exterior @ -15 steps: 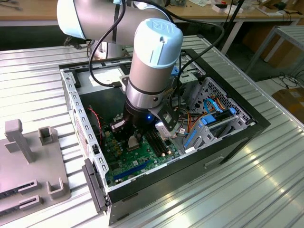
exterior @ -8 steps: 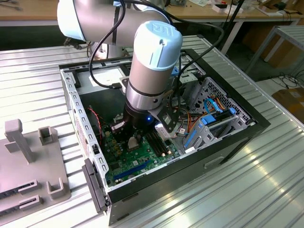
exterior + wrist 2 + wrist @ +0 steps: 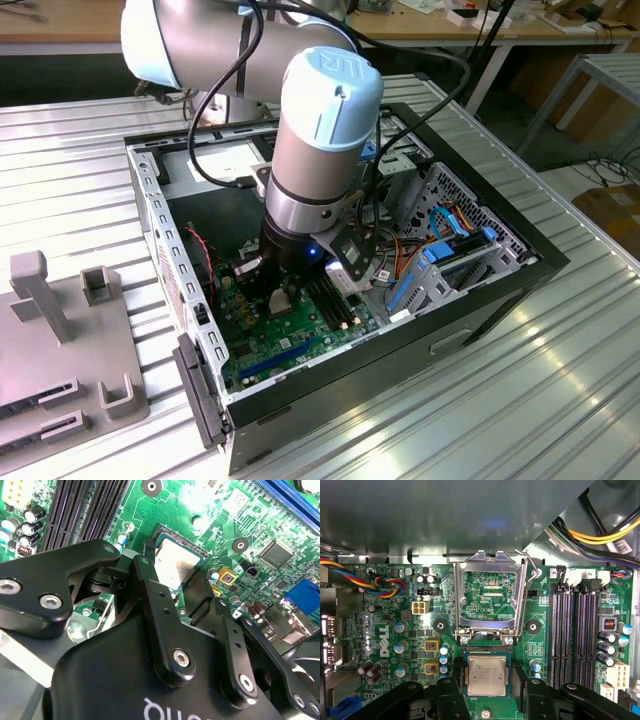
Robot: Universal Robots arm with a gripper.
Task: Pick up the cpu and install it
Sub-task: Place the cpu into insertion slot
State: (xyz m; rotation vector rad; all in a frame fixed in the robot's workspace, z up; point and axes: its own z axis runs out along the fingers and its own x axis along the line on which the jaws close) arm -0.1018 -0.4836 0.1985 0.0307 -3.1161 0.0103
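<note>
We are squaring the cpu [image 3: 487, 676] flat to its socket [image 3: 487, 653] at the middle of the motherboard [image 3: 545, 645]; the gripper [image 3: 172, 577] is clasping it.

Clear to enter from above through open top of black metal computer case [image 3: 480, 303]; boxed in by its walls otherwise. Blocked on one side of silver-topped square cpu [image 3: 487, 676] by hinged silver metal socket frame [image 3: 458, 597], flipped open just beside it; flanked closely by small blue-topped cylindrical capacitors [image 3: 444, 654]; bounded further out by long black memory slots [image 3: 570, 635]. Crowded at the exterior view's right by grey drive cage with blue tabs [image 3: 442, 265].
</note>
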